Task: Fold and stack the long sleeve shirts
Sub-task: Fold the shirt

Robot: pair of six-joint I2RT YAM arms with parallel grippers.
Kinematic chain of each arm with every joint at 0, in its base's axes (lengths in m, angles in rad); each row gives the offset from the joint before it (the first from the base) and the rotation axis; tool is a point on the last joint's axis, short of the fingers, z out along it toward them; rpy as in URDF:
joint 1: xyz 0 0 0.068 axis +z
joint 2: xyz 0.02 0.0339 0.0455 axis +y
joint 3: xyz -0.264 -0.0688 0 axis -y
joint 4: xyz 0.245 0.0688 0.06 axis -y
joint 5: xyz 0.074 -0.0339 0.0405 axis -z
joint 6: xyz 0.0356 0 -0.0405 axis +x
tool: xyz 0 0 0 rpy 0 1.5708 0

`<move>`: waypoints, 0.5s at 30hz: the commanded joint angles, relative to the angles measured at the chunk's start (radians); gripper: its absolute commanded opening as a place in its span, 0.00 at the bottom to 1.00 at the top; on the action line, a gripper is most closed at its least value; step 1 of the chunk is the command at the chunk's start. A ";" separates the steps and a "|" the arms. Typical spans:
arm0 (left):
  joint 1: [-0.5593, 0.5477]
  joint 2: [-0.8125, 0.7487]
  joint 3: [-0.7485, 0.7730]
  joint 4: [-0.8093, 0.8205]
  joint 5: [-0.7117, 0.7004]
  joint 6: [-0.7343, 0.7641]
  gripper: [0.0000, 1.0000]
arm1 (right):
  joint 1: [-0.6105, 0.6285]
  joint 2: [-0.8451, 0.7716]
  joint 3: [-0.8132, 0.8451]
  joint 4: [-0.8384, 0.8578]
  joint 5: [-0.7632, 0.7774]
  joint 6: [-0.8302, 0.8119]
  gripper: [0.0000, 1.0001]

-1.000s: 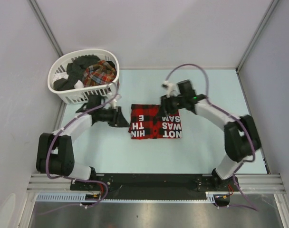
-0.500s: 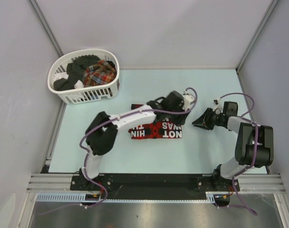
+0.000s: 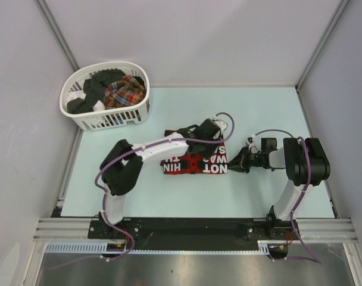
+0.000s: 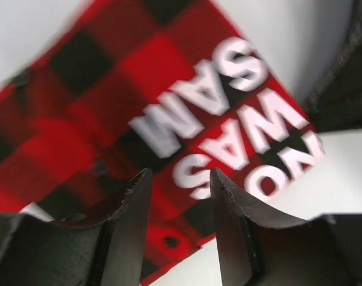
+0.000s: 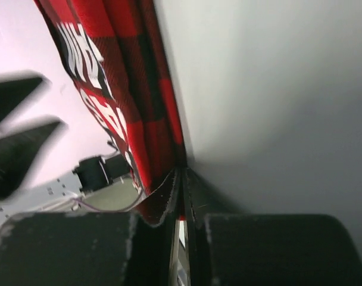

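Red-and-black flannel shirt (image 3: pixel 196 162), folded and printed with white letters, is laid at the centre of the bench (image 3: pixel 187 196). Its 3 o'clock edge is pinched between the closed fingers of the right tool (image 5: pixel 181 179). The left tool (image 4: pixel 180 196), jaws apart, is held just above it. A plaid shirt (image 3: pixel 124 92) is piled in the white basket (image 3: pixel 103 122) at 10 o'clock

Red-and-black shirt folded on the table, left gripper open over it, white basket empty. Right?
Wrong on one point: the white basket is not empty. The top external view shows clothes in it, a plaid shirt among them. The red-and-black shirt and open left gripper are as stated.
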 commanded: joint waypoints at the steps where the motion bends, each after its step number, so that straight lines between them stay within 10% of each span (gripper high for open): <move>1: 0.037 -0.164 -0.063 0.006 0.022 0.010 0.49 | 0.118 -0.008 -0.062 0.134 0.021 0.078 0.07; 6: 0.025 -0.129 -0.028 -0.023 0.039 -0.004 0.50 | 0.172 -0.065 -0.047 0.092 -0.011 0.072 0.08; 15: -0.104 -0.025 0.044 -0.035 -0.052 0.017 0.56 | -0.138 -0.184 -0.023 -0.357 0.015 -0.232 0.19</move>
